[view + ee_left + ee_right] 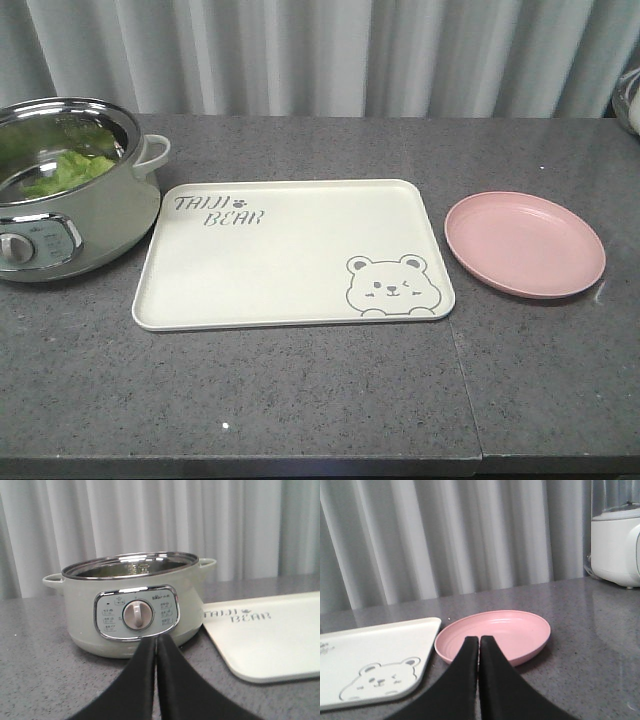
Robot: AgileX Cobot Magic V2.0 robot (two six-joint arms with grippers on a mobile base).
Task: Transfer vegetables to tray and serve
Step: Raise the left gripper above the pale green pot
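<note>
Both left gripper point(156, 644) and right gripper point(479, 642) are closed, empty; I think the left must first open for lettuce point(72, 170) in pot point(110, 222) beside tray point(290, 262).

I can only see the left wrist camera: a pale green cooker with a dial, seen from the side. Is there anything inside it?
Observer: Yes. The front view looks down into the pot, and green lettuce lies inside it.
Operator: What's past the right end of that cream tray?
Observer: A round pink plate sits beside the tray, apart from it, with nothing on it.
Operator: And the other arm, is it holding something?
Observer: No. In the right wrist view, the right gripper is shut with nothing in it and points toward the plate.
</note>
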